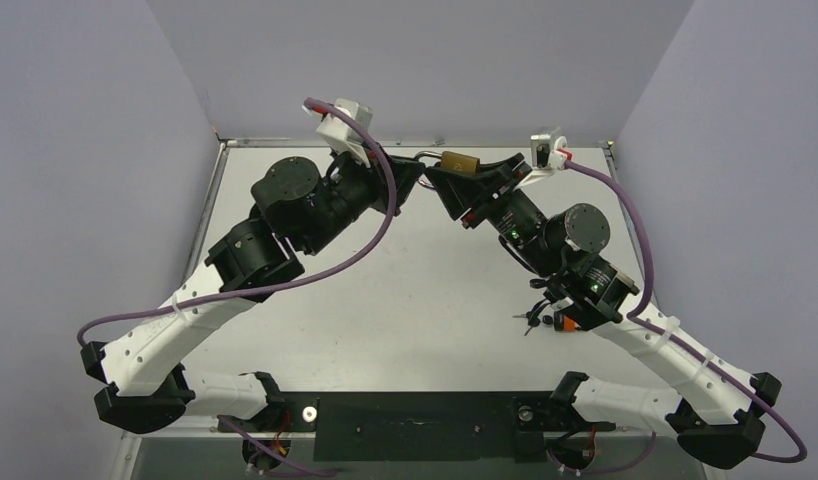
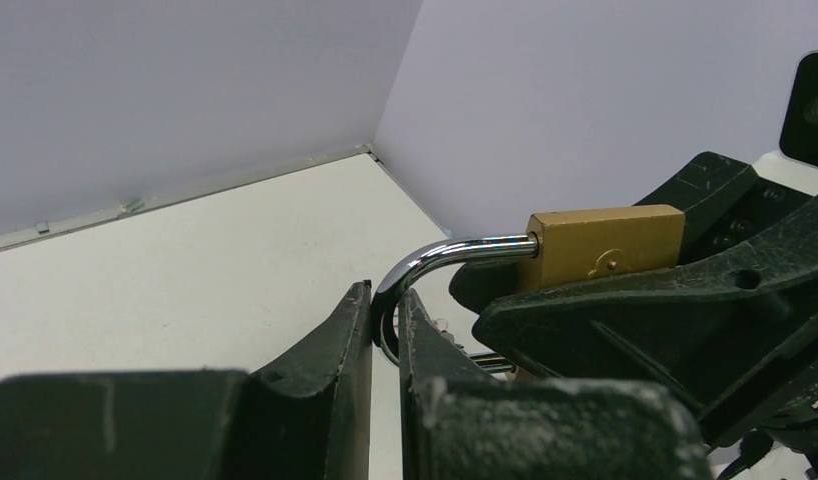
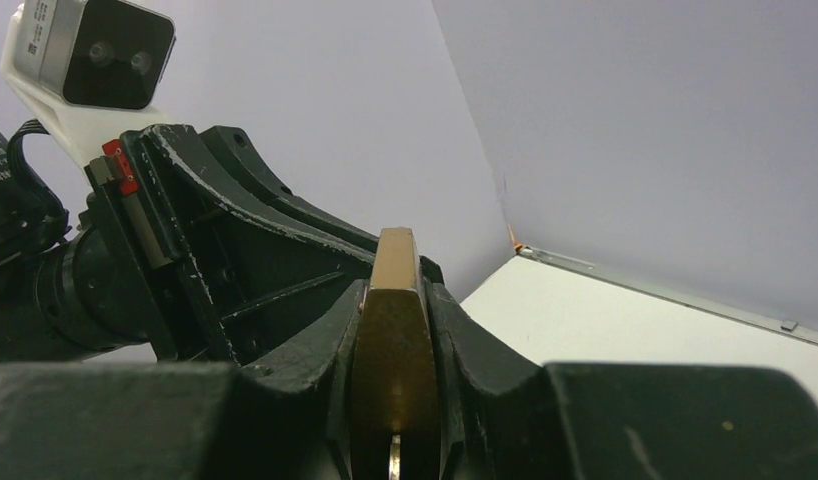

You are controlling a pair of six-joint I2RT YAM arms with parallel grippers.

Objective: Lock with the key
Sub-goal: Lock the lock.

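Observation:
A brass padlock [image 1: 460,161] [image 2: 605,245] [image 3: 395,330] hangs in the air over the far middle of the table. My right gripper [image 1: 463,178] [image 3: 395,290] is shut on its flat sides. The chrome shackle [image 2: 435,258] [image 1: 428,156] sticks out to the left and curves down between the fingertips of my left gripper [image 1: 417,172] [image 2: 385,300], which is shut on it. A thin silver sliver [image 3: 395,455] shows at the padlock's near end; it looks like the key, but most of it is hidden. A second chrome leg [image 2: 495,362] peeks out below the body.
The white table [image 1: 415,290] lies below both arms, with a metal rim [image 1: 285,142] along its back and grey walls close behind. The left wrist's camera housing [image 3: 90,50] sits to the left of the padlock. Purple cables [image 1: 365,240] loop off both arms.

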